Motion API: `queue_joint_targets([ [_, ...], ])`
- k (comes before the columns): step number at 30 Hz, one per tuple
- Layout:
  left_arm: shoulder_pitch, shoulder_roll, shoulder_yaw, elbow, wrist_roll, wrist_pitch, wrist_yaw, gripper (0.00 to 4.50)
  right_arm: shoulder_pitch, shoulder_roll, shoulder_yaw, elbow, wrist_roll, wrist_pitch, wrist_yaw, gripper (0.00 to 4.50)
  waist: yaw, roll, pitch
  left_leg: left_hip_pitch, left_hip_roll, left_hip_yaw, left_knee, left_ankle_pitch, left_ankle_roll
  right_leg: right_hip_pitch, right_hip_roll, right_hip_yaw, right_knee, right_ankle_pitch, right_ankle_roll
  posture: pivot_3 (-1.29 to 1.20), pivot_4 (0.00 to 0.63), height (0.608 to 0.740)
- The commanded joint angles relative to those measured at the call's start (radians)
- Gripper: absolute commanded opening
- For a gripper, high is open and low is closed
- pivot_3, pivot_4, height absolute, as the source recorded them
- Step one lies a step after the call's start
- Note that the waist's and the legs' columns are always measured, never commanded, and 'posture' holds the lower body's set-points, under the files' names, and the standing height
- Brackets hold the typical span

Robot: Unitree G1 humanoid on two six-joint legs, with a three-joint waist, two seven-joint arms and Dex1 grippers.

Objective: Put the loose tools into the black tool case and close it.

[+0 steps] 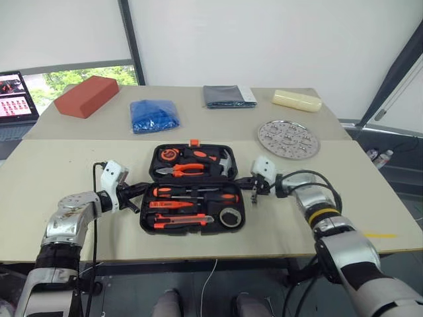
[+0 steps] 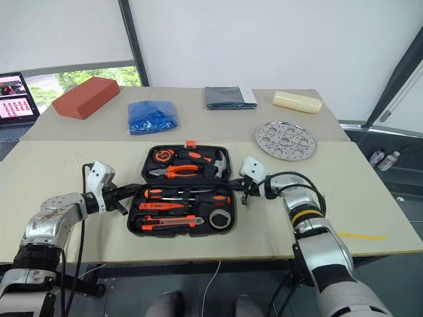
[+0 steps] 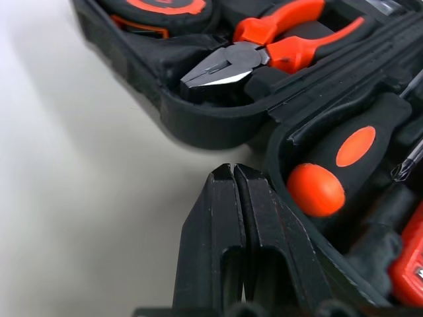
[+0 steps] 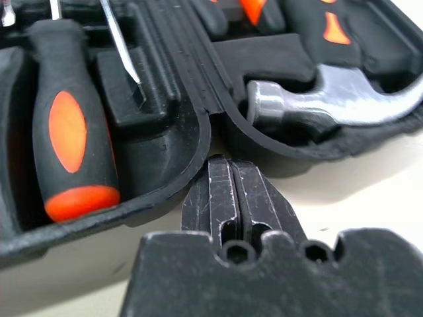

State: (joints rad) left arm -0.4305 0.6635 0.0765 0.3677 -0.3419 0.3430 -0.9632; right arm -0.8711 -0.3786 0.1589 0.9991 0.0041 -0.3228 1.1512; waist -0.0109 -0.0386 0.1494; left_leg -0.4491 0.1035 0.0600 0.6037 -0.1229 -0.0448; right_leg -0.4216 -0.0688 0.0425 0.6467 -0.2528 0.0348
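Black tool case (image 1: 193,190) lies open mid-table, tools seated; your left gripper (image 1: 137,191) and right gripper (image 1: 254,189) flank hinge line. Bare table (image 1: 59,172) outside both. Wrist views: both finger pairs pressed together, empty, at case rim.

- Two beige tables (image 1: 59,165) stand pushed together, their seam running well beyond the grippers.
- Beyond the far table hangs a white fabric wall (image 1: 277,39), with a dark pole (image 1: 130,39).
- Far left, a window (image 1: 86,76) shows green foliage.
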Motion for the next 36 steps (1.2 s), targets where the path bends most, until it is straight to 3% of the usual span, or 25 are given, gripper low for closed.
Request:
queue_joint_targets([
  [1,0.026,-0.021,-0.009,-0.061,-0.006,-0.03,-0.031,0.12,0.064,-0.003,-0.017,-0.18,0.026,0.07,-0.022,0.0,-0.001,0.0,0.0,-0.001,0.0,0.0,0.0,0.0,0.0,0.0,0.0,0.0,0.0,0.0,0.0,0.0,0.15,0.74],
  [5,0.073,-0.026,0.028,-0.103,-0.022,0.008,0.007,0.12,0.155,-0.032,-0.024,-0.314,0.039,0.156,-0.022,0.0,-0.001,0.0,0.0,0.0,0.0,0.0,0.001,0.0,0.0,0.0,0.0,0.0,0.001,0.0,0.0,0.0,0.15,0.74],
  [7,0.093,-0.022,0.06,-0.115,-0.019,0.029,0.054,0.63,0.186,-0.056,-0.035,-0.365,0.047,0.235,-0.034,0.0,-0.001,0.0,0.0,0.0,0.0,0.0,0.001,0.0,0.0,0.0,0.0,0.0,0.001,0.0,0.0,0.0,0.15,0.74],
  [11,0.126,0.01,0.15,-0.14,-0.072,0.061,0.062,2.08,0.219,-0.126,-0.075,-0.491,0.097,0.411,-0.022,1.22,0.0,0.0,0.0,0.0,0.0,0.0,0.002,0.0,0.0,0.0,0.0,0.0,0.001,0.0,0.0,0.0,0.15,0.74],
  [15,0.097,0.082,0.198,-0.2,-0.128,0.31,0.112,3.62,0.208,-0.185,-0.101,-0.755,0.222,0.873,-0.028,2.57,-0.002,0.0,0.0,-0.001,0.001,0.0,0.003,0.0,0.0,-0.001,0.0,0.0,0.002,0.0,0.0,0.0,0.15,0.74],
  [17,0.038,0.102,0.208,-0.224,-0.199,0.469,0.117,4.34,0.15,-0.219,-0.068,-0.831,0.197,1.1,-0.09,3.28,-0.002,0.0,0.0,-0.001,0.001,-0.001,0.004,0.0,0.0,-0.001,0.0,0.0,0.002,0.0,-0.001,0.0,0.15,0.74],
  [18,0.008,0.103,0.208,-0.224,-0.217,0.518,0.126,4.48,0.12,-0.231,-0.045,-0.846,0.183,1.185,-0.111,3.53,-0.002,0.0,0.0,-0.001,0.001,-0.001,0.004,0.0,-0.001,-0.002,0.0,0.0,0.003,0.0,-0.001,0.0,0.15,0.74],
  [21,-0.107,0.098,0.167,-0.176,-0.213,0.654,0.178,4.5,-0.013,-0.206,-0.02,-0.79,0.211,1.407,-0.147,4.45,-0.001,0.0,0.0,-0.001,0.001,-0.001,0.005,-0.001,-0.003,-0.002,0.0,0.0,0.003,0.0,-0.001,0.0,0.15,0.74],
  [26,-0.275,0.016,0.087,-0.008,-0.087,0.636,0.331,4.5,-0.205,-0.1,0.042,-0.489,0.148,1.435,-0.252,4.45,-0.001,0.0,0.0,-0.001,0.001,-0.001,0.005,0.0,0.0,-0.001,0.001,0.0,0.003,0.0,-0.001,0.0,0.15,0.74],
  [36,-0.327,-0.017,0.074,0.043,-0.084,0.662,0.318,4.5,-0.351,0.019,0.006,-0.139,0.108,1.303,-0.373,4.45,-0.004,0.0,0.0,-0.013,0.001,-0.002,0.004,0.0,0.001,-0.013,0.002,0.0,0.005,0.0,0.0,0.0,0.15,0.74],
])
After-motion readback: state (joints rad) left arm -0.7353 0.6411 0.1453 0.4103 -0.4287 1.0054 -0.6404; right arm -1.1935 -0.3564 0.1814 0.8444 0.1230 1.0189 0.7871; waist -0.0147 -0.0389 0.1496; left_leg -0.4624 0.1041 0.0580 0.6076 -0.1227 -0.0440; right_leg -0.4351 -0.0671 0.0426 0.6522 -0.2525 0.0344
